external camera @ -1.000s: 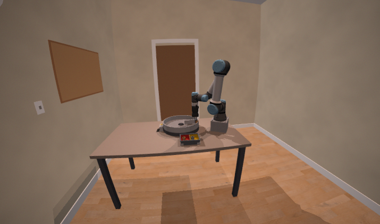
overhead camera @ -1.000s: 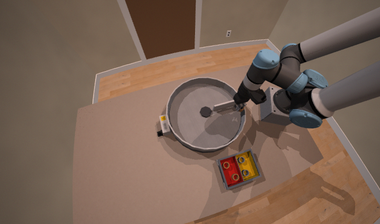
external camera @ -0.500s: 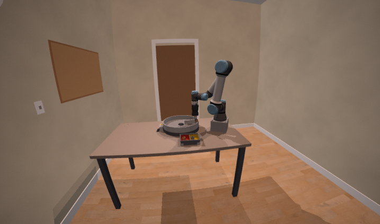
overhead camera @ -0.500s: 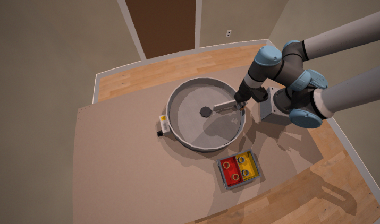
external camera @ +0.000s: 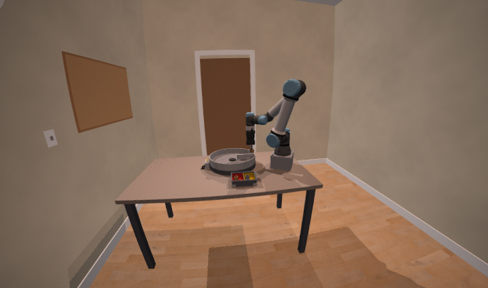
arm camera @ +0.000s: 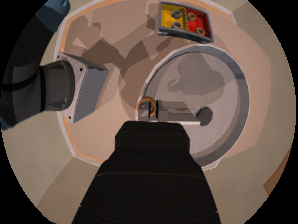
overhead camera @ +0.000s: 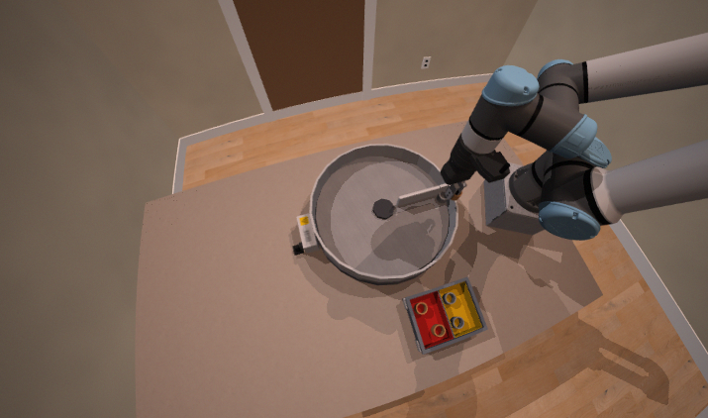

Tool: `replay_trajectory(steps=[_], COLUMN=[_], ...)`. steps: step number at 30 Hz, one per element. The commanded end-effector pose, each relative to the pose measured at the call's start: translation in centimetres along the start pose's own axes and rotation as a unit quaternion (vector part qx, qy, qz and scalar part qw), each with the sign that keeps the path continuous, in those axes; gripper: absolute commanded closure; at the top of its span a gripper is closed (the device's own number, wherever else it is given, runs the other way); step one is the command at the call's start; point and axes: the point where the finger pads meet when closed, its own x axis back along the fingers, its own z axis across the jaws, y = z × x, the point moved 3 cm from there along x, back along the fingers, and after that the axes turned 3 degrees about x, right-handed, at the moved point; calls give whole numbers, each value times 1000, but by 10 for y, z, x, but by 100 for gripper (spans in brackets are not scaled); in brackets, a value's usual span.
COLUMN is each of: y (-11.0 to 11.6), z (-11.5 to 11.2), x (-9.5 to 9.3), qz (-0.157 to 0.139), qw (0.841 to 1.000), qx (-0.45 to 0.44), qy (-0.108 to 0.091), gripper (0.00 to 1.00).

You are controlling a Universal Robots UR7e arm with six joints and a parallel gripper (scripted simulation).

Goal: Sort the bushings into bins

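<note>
One bronze bushing [arm camera: 147,107] clenched in pincer [overhead camera: 452,193], plain only from wrist.

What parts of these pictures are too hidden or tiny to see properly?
- Bushing in the gripper: only a bronze-coloured sliver shows in the top view; the fingers cover the rest.
- Wrist view: the gripper's dark body fills the lower middle, hiding the near part of the turntable.
- Exterior view: the rings in the red bin and yellow bin are too small to count.
- Top view: the arm runs off the right edge.
</note>
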Motion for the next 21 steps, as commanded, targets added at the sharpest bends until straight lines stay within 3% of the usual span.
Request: replay_trajectory(steps=[1, 13, 18, 21], y=[0, 0, -45, -45], z=[-1, -1, 27, 27], x=[22, 22, 21, 21], qz=[0, 0, 0, 0], qw=[1000, 1000, 1000, 1000], qx=[0, 0, 0, 0], qy=[0, 0, 0, 0], gripper=[100, 100, 100, 100])
